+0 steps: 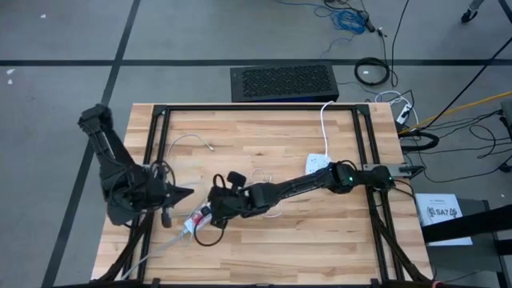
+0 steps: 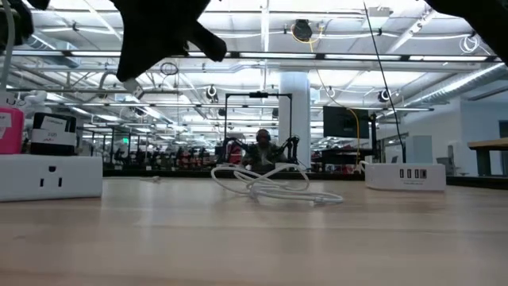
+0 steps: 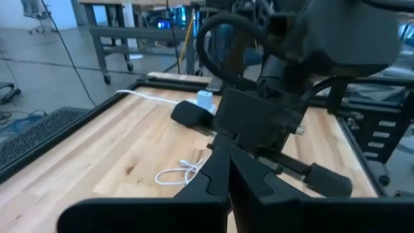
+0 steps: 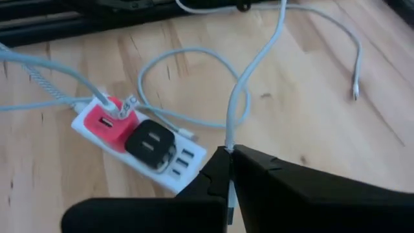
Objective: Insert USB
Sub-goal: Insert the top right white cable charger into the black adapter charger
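Nearest you on the counter (image 1: pixel 320 232), the white power strip (image 4: pixel 139 152) lies flat with a pink plug (image 4: pixel 107 123) and a black adapter (image 4: pixel 152 144) seated in it. Your right claw (image 4: pixel 228 155) hangs just beside the strip, fingers pressed together on the white USB cable (image 4: pixel 255 61), which loops away across the wood. Your left claw (image 3: pixel 223 165) waits close by at the counter's left edge, fingers pressed together on nothing. Farther back a second white charger block (image 1: pixel 318 162) sits mid-counter
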You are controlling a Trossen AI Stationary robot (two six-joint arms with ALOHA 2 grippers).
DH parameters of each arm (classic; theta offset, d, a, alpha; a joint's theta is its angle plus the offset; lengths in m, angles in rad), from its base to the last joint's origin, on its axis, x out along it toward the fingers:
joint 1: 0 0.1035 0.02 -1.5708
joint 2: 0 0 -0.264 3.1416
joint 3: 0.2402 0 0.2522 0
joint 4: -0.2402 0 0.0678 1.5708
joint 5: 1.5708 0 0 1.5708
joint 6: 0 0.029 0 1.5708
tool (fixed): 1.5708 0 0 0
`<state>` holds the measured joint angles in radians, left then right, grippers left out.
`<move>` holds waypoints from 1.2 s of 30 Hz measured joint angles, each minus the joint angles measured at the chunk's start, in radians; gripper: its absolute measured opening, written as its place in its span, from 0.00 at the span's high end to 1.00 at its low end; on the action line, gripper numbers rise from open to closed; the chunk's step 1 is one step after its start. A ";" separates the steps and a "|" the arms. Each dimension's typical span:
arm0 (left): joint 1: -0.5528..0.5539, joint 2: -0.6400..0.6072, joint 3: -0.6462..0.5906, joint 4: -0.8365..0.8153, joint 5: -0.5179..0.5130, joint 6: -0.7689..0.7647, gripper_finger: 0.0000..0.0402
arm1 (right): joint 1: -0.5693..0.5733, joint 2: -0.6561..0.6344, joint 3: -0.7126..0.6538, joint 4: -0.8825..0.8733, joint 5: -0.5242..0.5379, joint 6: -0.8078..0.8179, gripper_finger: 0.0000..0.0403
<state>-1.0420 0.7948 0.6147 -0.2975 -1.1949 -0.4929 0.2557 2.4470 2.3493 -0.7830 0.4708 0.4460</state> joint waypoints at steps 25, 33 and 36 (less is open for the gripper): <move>-0.068 -0.026 -0.074 0.031 -0.089 -0.035 0.99 | -0.128 -0.012 -0.287 0.461 -0.451 -0.385 1.00; -0.053 -0.087 -0.075 0.120 -0.023 0.114 0.99 | -0.169 -0.105 -0.287 0.479 -0.505 -0.538 1.00; -0.049 -0.091 -0.074 0.186 0.029 0.196 0.99 | -0.172 -0.123 -0.286 0.484 -0.506 -0.551 1.00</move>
<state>-1.0908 0.7040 0.5404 -0.1111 -1.1663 -0.2972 0.0837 2.3240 2.0628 -0.2990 -0.0350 -0.1048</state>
